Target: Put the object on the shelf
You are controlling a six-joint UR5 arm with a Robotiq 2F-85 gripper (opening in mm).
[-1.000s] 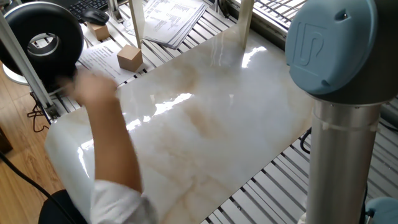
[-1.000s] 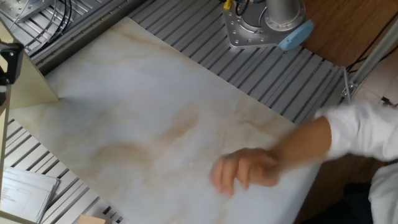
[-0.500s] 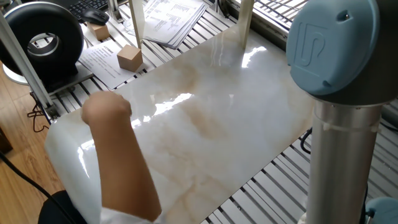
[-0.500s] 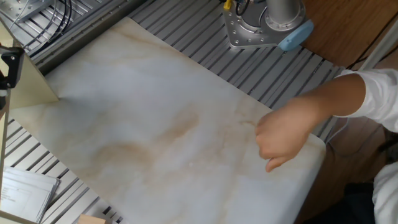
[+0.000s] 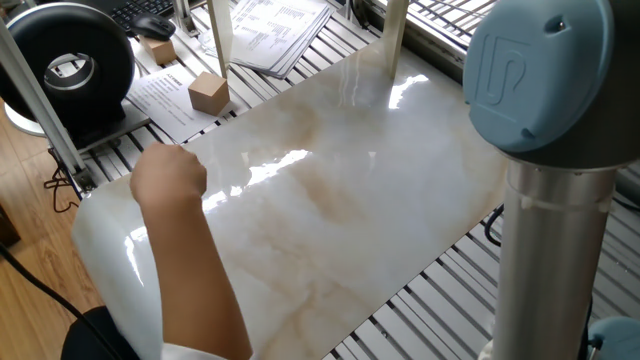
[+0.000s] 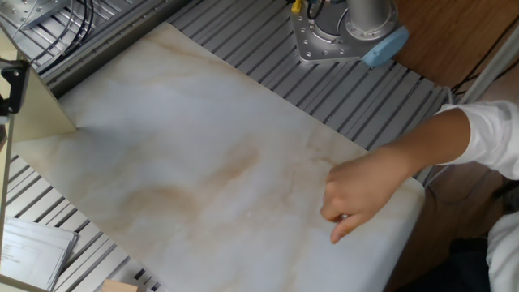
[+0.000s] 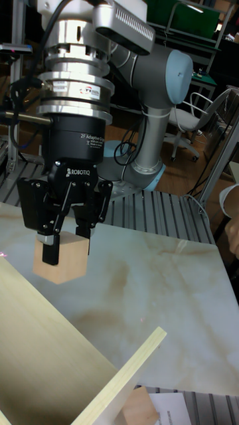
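Tan block (image 5: 208, 92), papers (image 5: 277, 20), keyboard (image 5: 140, 8).

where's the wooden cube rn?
In the tall fixed view the wooden cube sits at left, gripped in the claw, held above the marble tabletop and just behind the light wooden shelf board.

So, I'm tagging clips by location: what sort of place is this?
Most likely a robotics lab or workshop. An industrial arm with a two-finger gripper holds a wooden cube over a marble-look board on slatted aluminium framing; an office chair stands behind.
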